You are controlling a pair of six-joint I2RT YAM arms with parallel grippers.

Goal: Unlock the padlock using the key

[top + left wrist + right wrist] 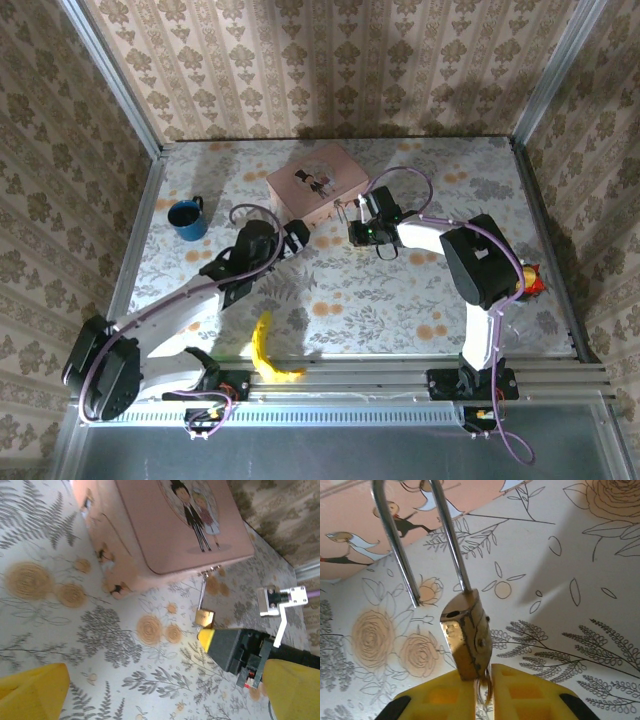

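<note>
The small brass padlock [467, 635] hangs by its steel shackle [451, 535] from the clasp of the pink box [318, 185]. One shackle leg stands free of the body, beside an empty hole. The key [487, 686] sticks out of the padlock's underside, and my right gripper [489, 672] is opening around it, yellow fingers close on either side. The left wrist view shows the same padlock [204, 617] just above the right arm's yellow fingertip [207, 639]. My left gripper [167, 695] hovers open over bare tablecloth, a short way left of the lock, holding nothing.
A blue mug [187, 218] stands at the left of the table. A yellow banana [268, 352] lies near the front rail. A red and yellow item [530, 278] sits at the right edge behind the right arm. Patterned walls close in three sides.
</note>
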